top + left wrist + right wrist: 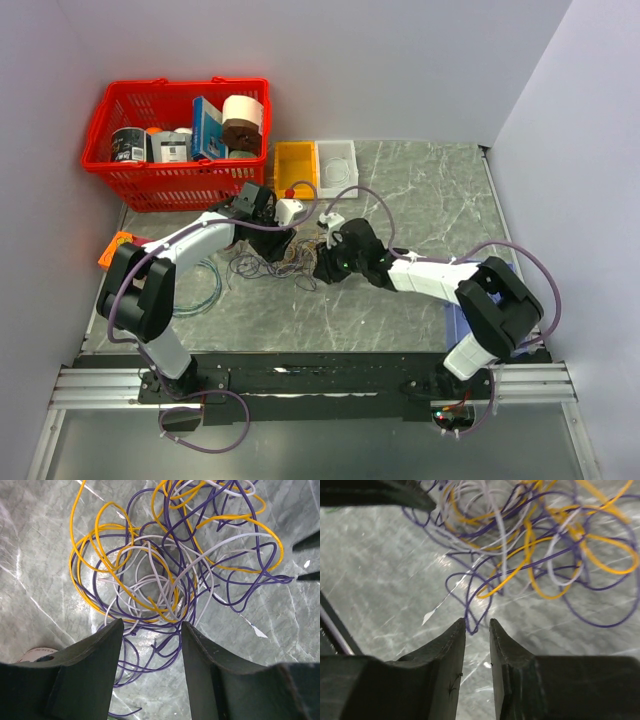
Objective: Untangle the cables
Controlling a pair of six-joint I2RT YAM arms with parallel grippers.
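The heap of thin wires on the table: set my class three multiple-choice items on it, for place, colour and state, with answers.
1. Where does the heap of thin looped wires lie? A in a red basket; B on the grey marbled table; C in a yellow bin.
2. Its colours? A purple, yellow, white; B red, green, blue; C black only.
3. Its state? A straight rows; B wound on a spool; C tangled together.
B: marble shows beneath the loops. A: both wrist views show these. C: loops cross throughout.
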